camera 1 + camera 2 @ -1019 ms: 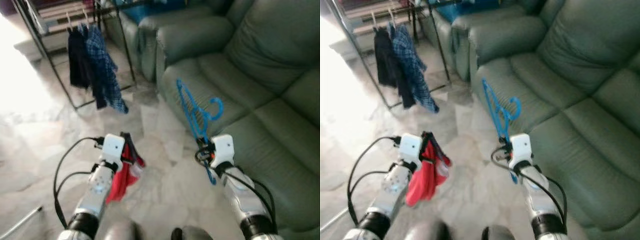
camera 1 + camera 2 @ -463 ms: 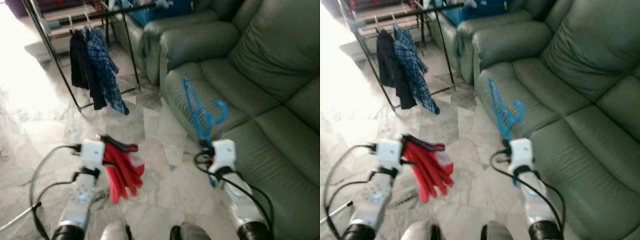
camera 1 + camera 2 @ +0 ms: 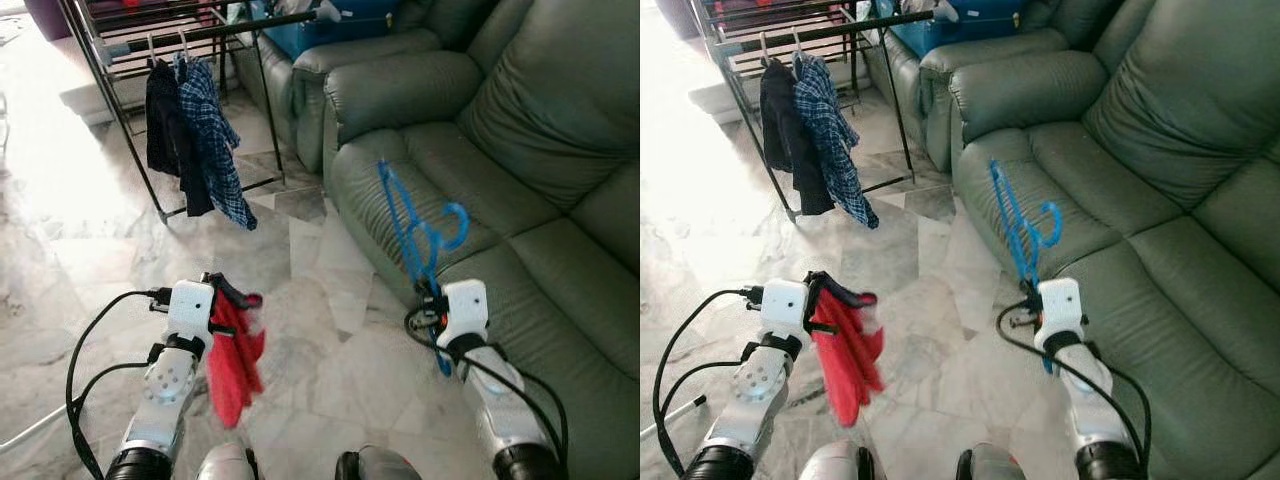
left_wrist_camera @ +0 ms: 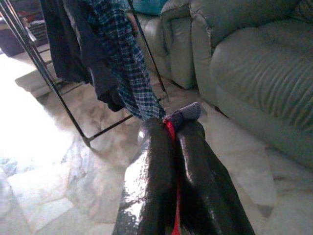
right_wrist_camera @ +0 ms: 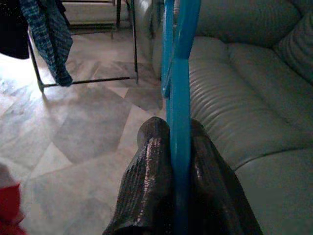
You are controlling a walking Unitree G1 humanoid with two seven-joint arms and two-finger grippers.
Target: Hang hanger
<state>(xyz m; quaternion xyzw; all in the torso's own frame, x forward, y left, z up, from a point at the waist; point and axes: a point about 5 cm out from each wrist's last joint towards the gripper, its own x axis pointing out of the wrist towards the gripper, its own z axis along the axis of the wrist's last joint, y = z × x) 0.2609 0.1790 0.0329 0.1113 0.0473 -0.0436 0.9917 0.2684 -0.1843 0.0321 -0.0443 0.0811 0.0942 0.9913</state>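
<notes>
While both arms reach out over the marble floor (image 3: 320, 250), the right gripper (image 5: 172, 128) is clamped tight on the blue hanger (image 3: 415, 235), black fingers (image 5: 146, 166) pressed to either side of its bar. From the head views the hanger stands nearly upright above the wrist, hook curling toward 3 o'clock, right in front of the green sofa (image 3: 520, 180); its lower end pokes out below the gripper housing.

Over on the other side, the left gripper (image 4: 171, 128) is pinched shut on a red cloth (image 3: 232, 355), which hangs limp below the wrist. The wrist view catches just a sliver of red and a grey edge between the fingers; the rest is hidden.

Up at 11 o'clock stands the clothes rack (image 3: 130, 130), black-framed, its top cut off by the frame edge. A dark garment (image 3: 160, 130) and a blue plaid shirt (image 3: 215, 140) hang from it side by side. Something blue (image 3: 300, 30) sits on the far armchair, too cropped to identify. No lettering is readable anywhere. A pale rod (image 3: 670, 418) pokes in at 8 o'clock, mostly out of frame.
</notes>
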